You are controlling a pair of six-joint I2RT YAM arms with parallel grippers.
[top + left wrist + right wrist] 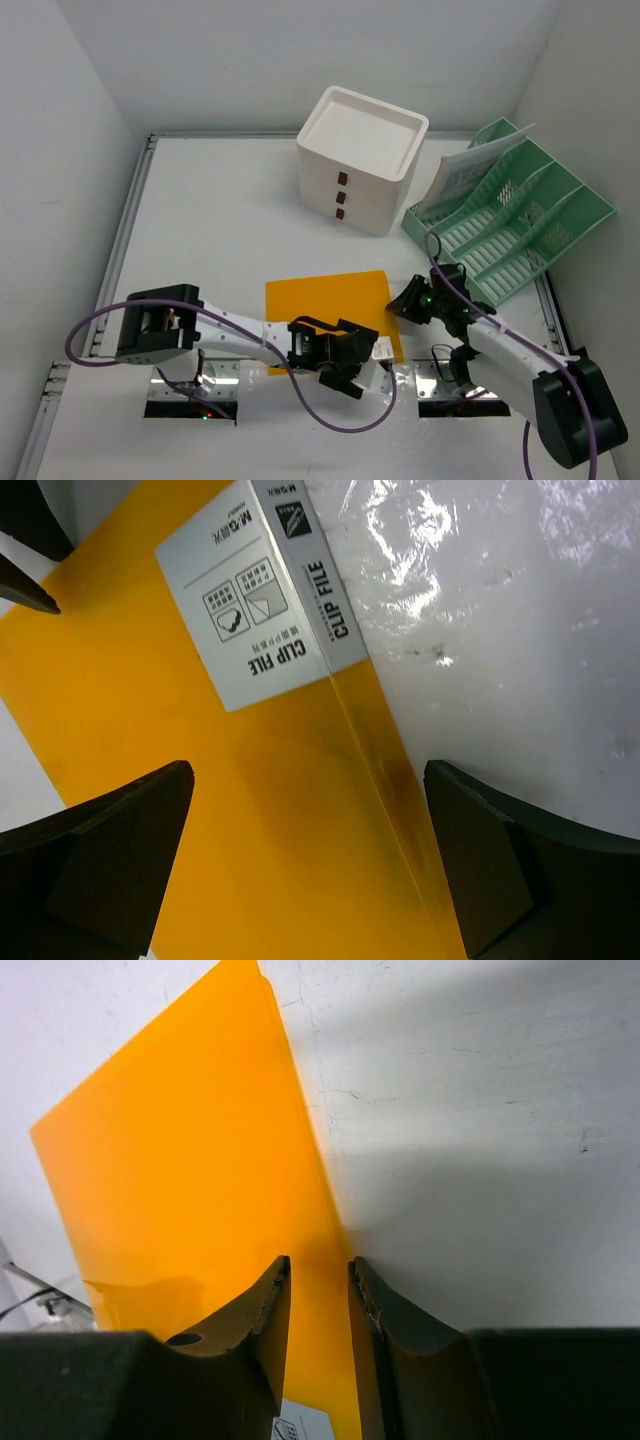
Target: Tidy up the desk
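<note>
An orange clip file (325,305) lies on the white desk (220,220), its white label (265,590) at its near right corner. My left gripper (350,375) hovers open over that corner, and its jaws straddle the file's right edge strip (385,780) without touching. My right gripper (405,300) is at the file's right edge, its narrow jaws part open at the orange edge (318,1270). The file (180,1160) slopes up toward those fingers and casts a shadow on the desk (480,1110).
A white three-drawer box (360,160) stands at the back centre. A green slotted file rack (510,215) with papers (460,175) lies at the back right. Bare, glossy desk lies right of the file. A silver rail (125,230) runs along the left edge.
</note>
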